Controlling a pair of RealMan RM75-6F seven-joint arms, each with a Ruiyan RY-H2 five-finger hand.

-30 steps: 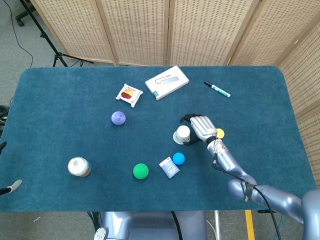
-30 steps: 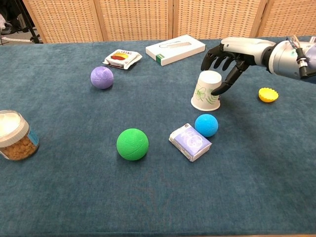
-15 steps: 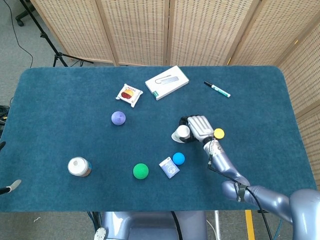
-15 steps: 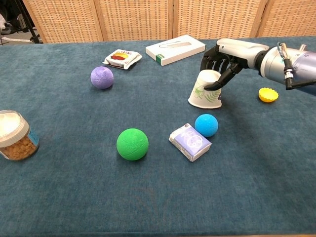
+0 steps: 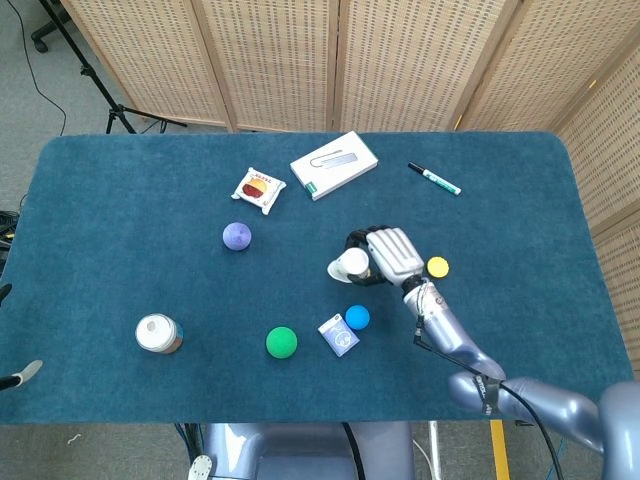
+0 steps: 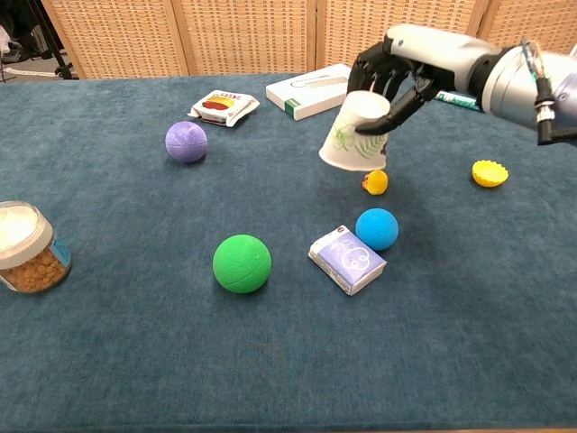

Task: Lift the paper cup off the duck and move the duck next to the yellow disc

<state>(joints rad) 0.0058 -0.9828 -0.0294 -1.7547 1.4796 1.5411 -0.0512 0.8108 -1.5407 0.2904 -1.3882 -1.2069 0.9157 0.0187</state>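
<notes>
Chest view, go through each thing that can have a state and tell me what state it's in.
paper cup: lifted off the table, tilted, held by the right robot hand.
duck: uncovered, sitting on the table.
yellow disc: lying on the table, apart from the duck.
jar: upright, lid on.
marker: capped, lying flat.

The right hand (image 6: 397,77) holds the paper cup (image 6: 355,133) tilted, off the table, its rim hanging just above the small yellow duck (image 6: 375,182), so access from above is partly blocked there. Just below the duck sit a blue ball (image 6: 377,228) and a small blue packet (image 6: 348,259). Bare cloth lies open between the duck and the yellow disc (image 6: 489,172), beneath the forearm.
</notes>
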